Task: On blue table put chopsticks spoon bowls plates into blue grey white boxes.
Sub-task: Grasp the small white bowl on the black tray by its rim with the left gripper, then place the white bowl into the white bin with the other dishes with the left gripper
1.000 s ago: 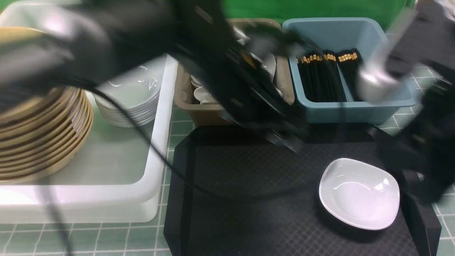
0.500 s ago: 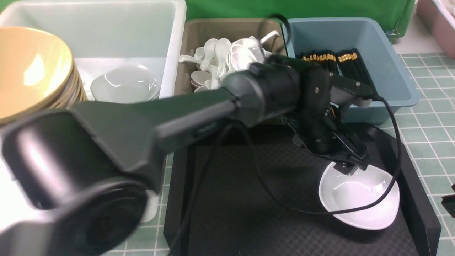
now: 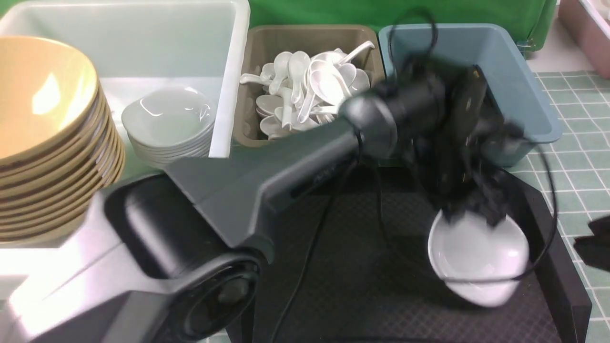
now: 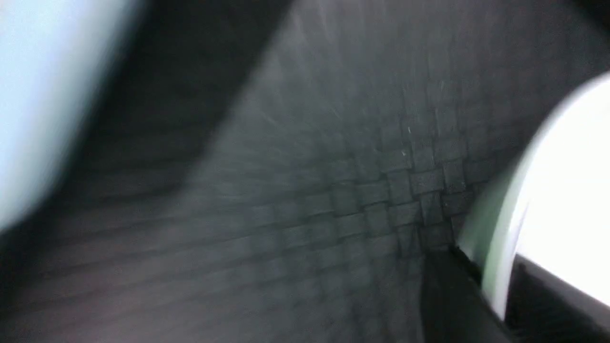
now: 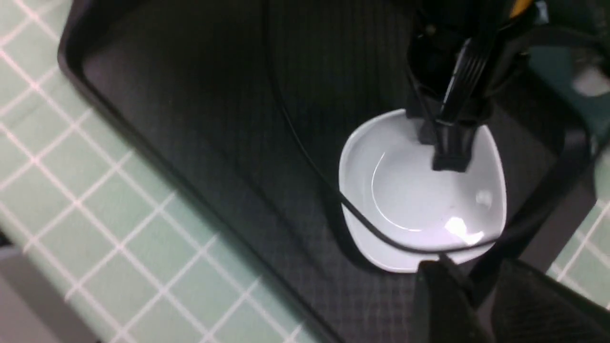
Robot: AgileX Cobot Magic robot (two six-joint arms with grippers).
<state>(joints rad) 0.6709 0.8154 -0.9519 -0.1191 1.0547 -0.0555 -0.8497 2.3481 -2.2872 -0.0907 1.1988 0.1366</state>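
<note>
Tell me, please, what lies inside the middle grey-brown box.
A loose pile of white spoons fills the grey-brown box. The left arm covers its near right corner, so anything there is hidden.

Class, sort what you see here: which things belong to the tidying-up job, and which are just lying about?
Job: dish; left hand gripping its rim; white box; grey box; blue box; spoons; bowls; dish stack; black tray.

Lying about: pink box; green backdrop.
</note>
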